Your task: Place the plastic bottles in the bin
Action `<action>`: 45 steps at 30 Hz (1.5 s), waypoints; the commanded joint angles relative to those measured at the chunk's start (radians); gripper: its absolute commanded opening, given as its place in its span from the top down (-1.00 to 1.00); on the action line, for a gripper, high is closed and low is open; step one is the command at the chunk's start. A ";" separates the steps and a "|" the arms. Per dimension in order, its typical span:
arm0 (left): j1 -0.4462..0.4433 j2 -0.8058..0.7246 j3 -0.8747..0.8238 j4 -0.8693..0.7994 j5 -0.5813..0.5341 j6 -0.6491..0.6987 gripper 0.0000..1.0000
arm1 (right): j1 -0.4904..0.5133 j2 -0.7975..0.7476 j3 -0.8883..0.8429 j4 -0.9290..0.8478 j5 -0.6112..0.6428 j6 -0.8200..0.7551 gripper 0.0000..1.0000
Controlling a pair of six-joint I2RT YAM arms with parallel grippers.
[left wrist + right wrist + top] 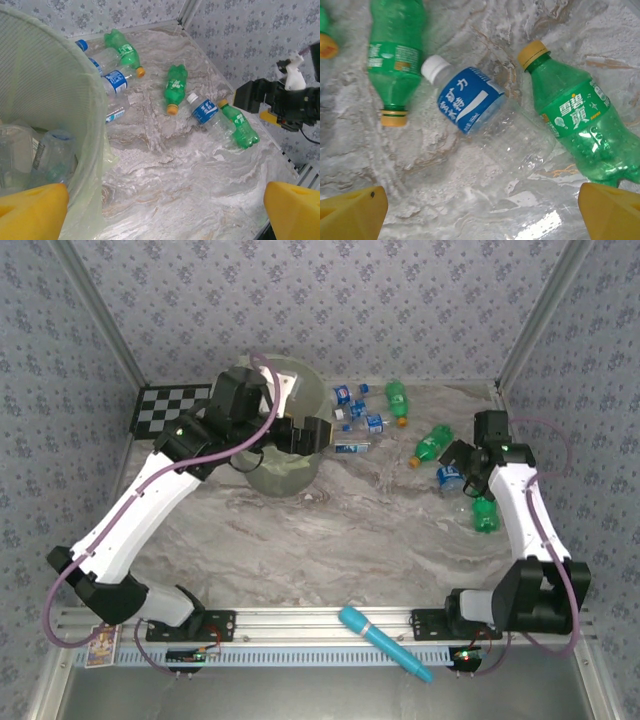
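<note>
Two arms bent over the scattered bottles, neither holding anything.
The left arm stretches forward, and the left gripper (316, 434) hangs above the bin's rim with its fingers (30, 212) spread wide. Clear bottles (52, 150) lie inside the bin. The right arm folds downward, and the right gripper (455, 465) hangs open above a blue-labelled bottle (480, 112). That bottle lies between two green bottles (395, 50) on the tabletop (470, 195).

Three green bottles (575, 120), at least four clear bottles (485, 115) lying out, one bin (50, 90), one cyan stick (385, 642).
</note>
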 commanded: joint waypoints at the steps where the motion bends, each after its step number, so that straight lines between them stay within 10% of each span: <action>1: -0.011 0.025 0.058 -0.028 -0.007 0.030 -1.00 | -0.026 0.076 0.007 0.017 -0.057 -0.074 -0.99; 31: -0.014 0.094 0.141 -0.073 -0.132 0.056 -0.99 | 0.080 0.566 0.199 0.069 -0.122 -0.191 -1.00; 45: -0.014 0.044 0.112 -0.103 -0.159 0.058 -0.99 | 0.103 0.548 0.118 0.108 -0.088 -0.148 -0.38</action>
